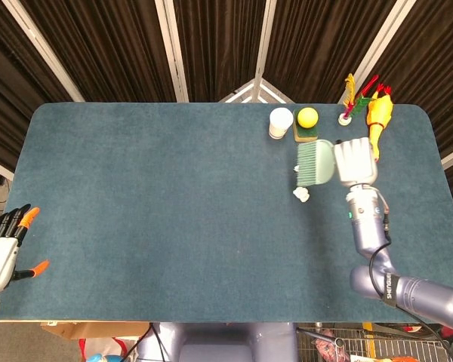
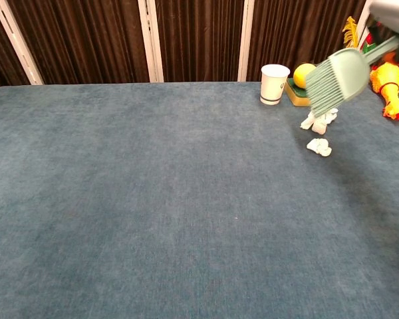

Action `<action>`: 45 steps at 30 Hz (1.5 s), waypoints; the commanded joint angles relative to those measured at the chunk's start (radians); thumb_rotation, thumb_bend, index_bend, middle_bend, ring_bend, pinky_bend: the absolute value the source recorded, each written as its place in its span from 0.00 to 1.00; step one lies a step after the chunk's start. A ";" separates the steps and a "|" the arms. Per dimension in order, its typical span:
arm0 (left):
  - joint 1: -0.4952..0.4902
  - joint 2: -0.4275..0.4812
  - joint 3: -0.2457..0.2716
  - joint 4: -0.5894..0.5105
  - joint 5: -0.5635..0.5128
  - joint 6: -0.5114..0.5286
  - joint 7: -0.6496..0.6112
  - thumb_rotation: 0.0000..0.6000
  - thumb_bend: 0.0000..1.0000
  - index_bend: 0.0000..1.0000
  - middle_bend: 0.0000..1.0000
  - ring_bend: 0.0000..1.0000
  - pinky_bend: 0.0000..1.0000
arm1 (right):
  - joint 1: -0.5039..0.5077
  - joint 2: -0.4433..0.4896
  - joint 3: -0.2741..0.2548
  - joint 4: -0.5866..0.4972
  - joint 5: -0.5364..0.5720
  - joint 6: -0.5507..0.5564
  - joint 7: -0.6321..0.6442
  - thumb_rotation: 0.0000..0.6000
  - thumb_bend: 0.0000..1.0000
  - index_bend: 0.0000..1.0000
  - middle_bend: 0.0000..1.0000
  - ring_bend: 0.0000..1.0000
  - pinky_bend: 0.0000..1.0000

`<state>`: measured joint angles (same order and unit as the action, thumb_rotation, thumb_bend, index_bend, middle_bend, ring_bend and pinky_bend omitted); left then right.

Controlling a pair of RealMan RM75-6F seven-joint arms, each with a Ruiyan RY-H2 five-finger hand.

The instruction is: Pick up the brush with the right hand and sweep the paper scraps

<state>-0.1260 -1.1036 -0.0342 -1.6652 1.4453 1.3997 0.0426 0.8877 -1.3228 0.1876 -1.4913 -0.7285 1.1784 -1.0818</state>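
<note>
Right hand (image 1: 354,161) grips the green brush (image 1: 315,162) by its handle, fingers wrapped around it. The brush is lifted off the blue table (image 1: 158,211), bristles pointing left, over the far-right area. Paper scraps (image 2: 319,121) lie under the bristles, probably not touching them; one loose scrap (image 2: 318,147) sits just nearer. White cup (image 1: 281,123) and yellow ball (image 1: 308,117) are behind. Left hand (image 1: 4,249) hangs off the table's left edge, fingers spread, holding nothing.

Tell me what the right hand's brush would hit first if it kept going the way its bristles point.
Probably the bare table left of the paper scraps: the right hand holds the brush well above them, bristles pointing left and slanting down, though depth is unclear.
</note>
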 commanded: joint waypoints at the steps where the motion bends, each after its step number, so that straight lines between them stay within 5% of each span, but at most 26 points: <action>1: 0.001 0.001 -0.001 0.001 -0.003 0.000 -0.003 1.00 0.00 0.00 0.00 0.00 0.01 | 0.015 -0.012 -0.017 -0.018 -0.019 -0.036 -0.006 1.00 0.49 0.88 0.91 0.96 0.90; 13: 0.002 0.006 -0.002 0.005 -0.007 -0.001 -0.016 1.00 0.00 0.00 0.00 0.00 0.01 | 0.020 -0.101 -0.095 0.068 -0.095 -0.129 0.034 1.00 0.49 0.88 0.91 0.96 0.90; 19: 0.002 0.006 -0.002 0.004 -0.008 -0.001 -0.018 1.00 0.00 0.00 0.00 0.00 0.01 | 0.012 -0.155 -0.122 0.197 -0.118 -0.149 0.048 1.00 0.49 0.88 0.91 0.96 0.90; 31: 0.000 0.013 -0.002 -0.005 -0.014 -0.012 -0.035 1.00 0.00 0.00 0.00 0.00 0.01 | 0.007 -0.188 -0.110 0.443 -0.066 -0.141 -0.035 1.00 0.49 0.88 0.91 0.96 0.90; 45: -0.001 0.010 -0.001 -0.006 -0.008 -0.009 -0.024 1.00 0.00 0.00 0.00 0.00 0.01 | -0.026 -0.075 -0.063 0.354 -0.090 -0.042 -0.016 1.00 0.49 0.88 0.91 0.96 0.90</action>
<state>-0.1274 -1.0937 -0.0354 -1.6707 1.4372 1.3903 0.0177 0.8708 -1.4218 0.1179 -1.1079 -0.8090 1.1189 -1.1066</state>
